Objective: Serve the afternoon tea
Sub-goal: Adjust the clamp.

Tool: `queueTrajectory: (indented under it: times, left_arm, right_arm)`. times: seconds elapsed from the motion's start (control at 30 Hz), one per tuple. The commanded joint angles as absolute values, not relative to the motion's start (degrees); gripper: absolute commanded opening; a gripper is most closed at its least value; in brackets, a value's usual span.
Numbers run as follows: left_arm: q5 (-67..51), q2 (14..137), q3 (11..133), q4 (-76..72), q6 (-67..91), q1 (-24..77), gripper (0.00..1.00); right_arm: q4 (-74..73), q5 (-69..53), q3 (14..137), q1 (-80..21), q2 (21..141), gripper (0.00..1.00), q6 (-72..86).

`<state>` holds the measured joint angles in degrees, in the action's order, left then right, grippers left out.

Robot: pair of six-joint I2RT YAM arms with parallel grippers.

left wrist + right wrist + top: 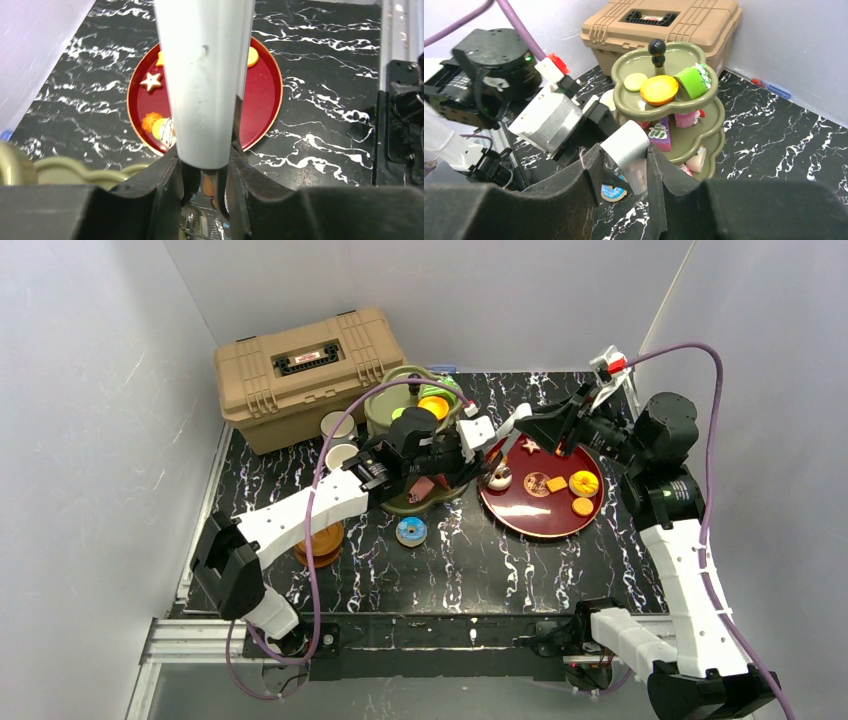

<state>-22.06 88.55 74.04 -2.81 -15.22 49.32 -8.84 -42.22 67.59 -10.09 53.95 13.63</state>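
A white-grey tapered tool spans the gap between my two grippers above the table's middle. My right gripper is shut on one end of it, and thin dark blades stick out below the other end. My left gripper presses on the tool from both sides. In the top view the two grippers, left and right, meet beside the olive-green tiered stand. The stand carries toy cakes on its tiers. A red tray to its right holds several small cakes.
The tan toolbox stands at the back left, with two mugs in front of it. Brown saucers lie partly under my left arm. A blue donut lies on the marble-patterned table in front of the stand.
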Motion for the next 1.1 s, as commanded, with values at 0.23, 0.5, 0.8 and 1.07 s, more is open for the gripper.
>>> queueTrajectory:
  times: [0.23,0.5,0.8,1.07]
  left_arm:
    - [-11.3,84.1,73.2,-7.6,-14.6,49.6,0.00]
    - [-4.8,85.0,73.7,-10.5,-18.2,50.4,0.00]
    - [-0.8,88.1,76.5,-11.1,-22.9,52.7,0.00]
    - [1.0,90.6,79.7,-11.0,-23.7,53.7,0.00]
  right_arm:
    - [-9.0,-31.3,64.9,-9.9,51.8,0.97,22.1]
    - [-12.4,-28.7,64.1,-9.9,51.1,0.98,33.5]
    - [-12.8,-23.6,65.3,-11.2,51.5,0.98,38.6]
    - [-9.9,-21.6,63.1,-14.2,53.3,0.98,39.0]
